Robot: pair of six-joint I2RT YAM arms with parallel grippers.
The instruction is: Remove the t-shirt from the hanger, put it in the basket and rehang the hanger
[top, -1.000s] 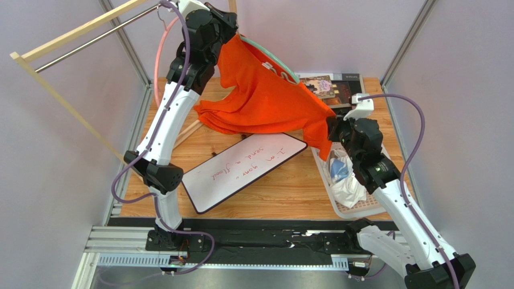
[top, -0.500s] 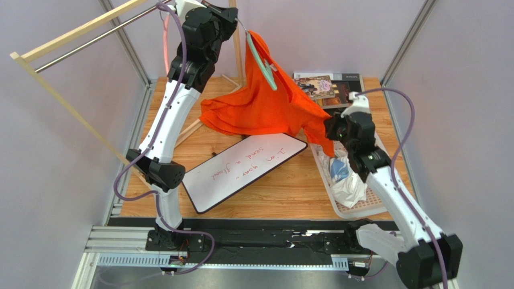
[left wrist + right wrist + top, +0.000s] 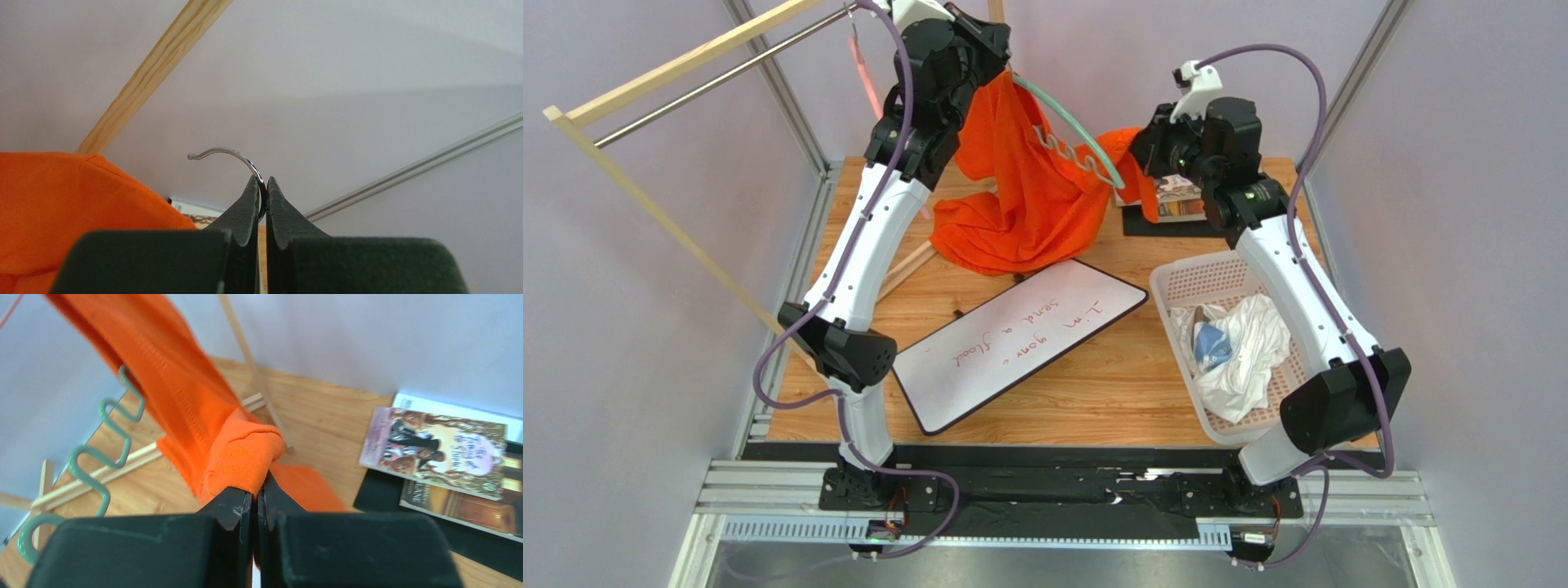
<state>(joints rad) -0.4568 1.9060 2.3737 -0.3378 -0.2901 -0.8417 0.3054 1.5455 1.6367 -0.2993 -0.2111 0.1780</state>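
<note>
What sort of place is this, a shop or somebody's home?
Neither, most likely: it looks like a robot test booth. A left arm and a right arm are bolted at the edge of a wooden table, plain walls close it in, and the clothes rail, whiteboard and basket look like practice props.

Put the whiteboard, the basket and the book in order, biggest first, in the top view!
1. Whiteboard and basket: they look about alike, too close to rank.
2. Book: clearly the smallest, and partly hidden.
</note>
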